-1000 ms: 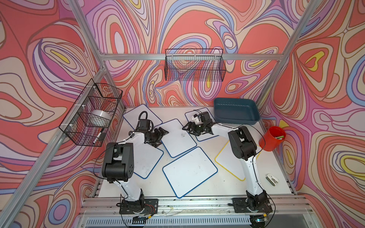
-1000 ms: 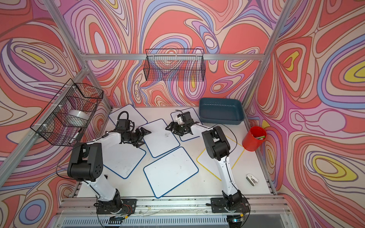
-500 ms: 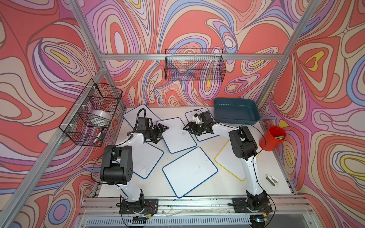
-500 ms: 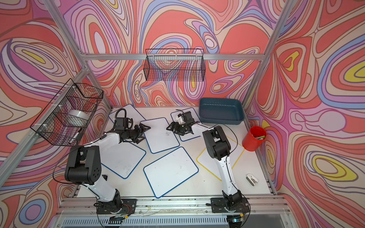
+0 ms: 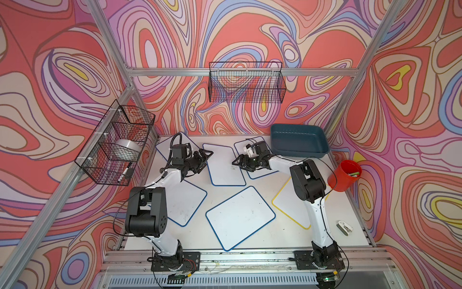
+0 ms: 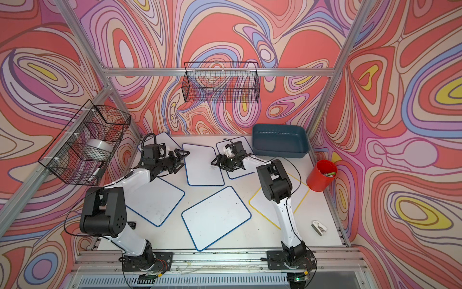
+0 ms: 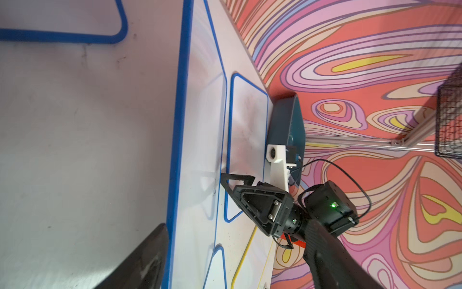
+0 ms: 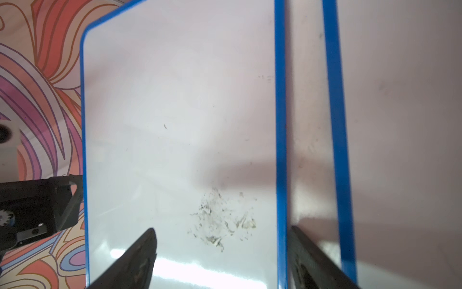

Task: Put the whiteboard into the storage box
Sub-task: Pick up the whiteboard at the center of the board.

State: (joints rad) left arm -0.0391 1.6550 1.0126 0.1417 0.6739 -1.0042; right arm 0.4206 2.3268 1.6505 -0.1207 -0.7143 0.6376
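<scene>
In both top views the whiteboard (image 5: pixel 225 166) (image 6: pixel 203 166) is tilted, its left edge raised, at the table's middle back, white with a blue rim. My left gripper (image 5: pixel 208 159) (image 6: pixel 184 159) is open at its left edge. In the left wrist view both fingers show (image 7: pixel 140 262), one on each side of the blue rim. My right gripper (image 5: pixel 236 163) (image 8: pixel 222 262) is open at the board's right edge, one finger (image 8: pixel 135 260) over the smudged surface and one past the rim. Neither holds anything. The storage box (image 5: pixel 298 141) (image 6: pixel 278 143), dark teal, stands at the back right with nothing in it.
Several more blue-rimmed boards (image 5: pixel 240 217) and a yellow-rimmed one (image 5: pixel 287 202) lie around. A red bucket (image 5: pixel 345 175) stands at the right edge. Black wire baskets hang on the back wall (image 5: pixel 246 82) and left wall (image 5: pixel 115 142). A small white object (image 5: pixel 344 227) lies front right.
My left gripper has moved toward the back along the whiteboard's left edge. The right arm has stayed where it was.
</scene>
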